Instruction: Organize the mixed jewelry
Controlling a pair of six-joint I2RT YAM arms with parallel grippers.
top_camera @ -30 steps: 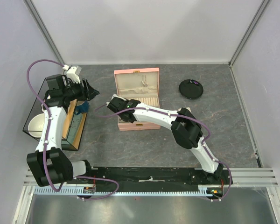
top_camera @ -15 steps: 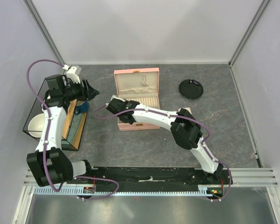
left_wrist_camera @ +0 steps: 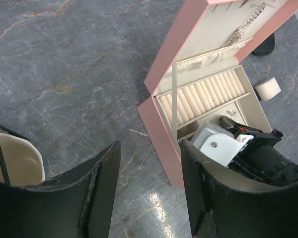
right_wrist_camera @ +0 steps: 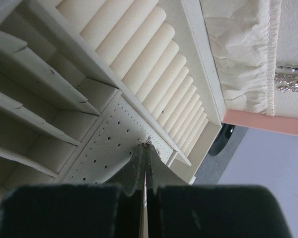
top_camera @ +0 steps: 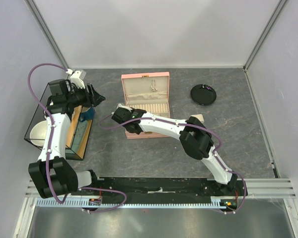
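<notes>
The pink jewelry box (top_camera: 145,133) lies open, lid up. Silvery chains (top_camera: 153,89) of the mixed jewelry hang inside the lid (left_wrist_camera: 241,32) (right_wrist_camera: 292,83). My right gripper (right_wrist_camera: 146,145) is down inside the box (top_camera: 133,128), shut on a tiny silvery earring (right_wrist_camera: 146,142) that sits right at the perforated cream panel (right_wrist_camera: 104,144). Another small piece (left_wrist_camera: 232,113) lies on that panel. To the left of the box, my left gripper (top_camera: 96,96) (left_wrist_camera: 150,151) hangs open over bare table, holding nothing.
A black wire basket (top_camera: 36,114) with a white bowl (top_camera: 37,133) stands at the left edge. A round black disc (top_camera: 203,94) lies at the back right, and a small beige pad (top_camera: 198,118) (left_wrist_camera: 267,89) sits right of the box. Cream ring rolls (right_wrist_camera: 154,64) fill the box's back row.
The right arm's wrist has shifted slightly left and toward the near side over the box. The left arm has not moved.
</notes>
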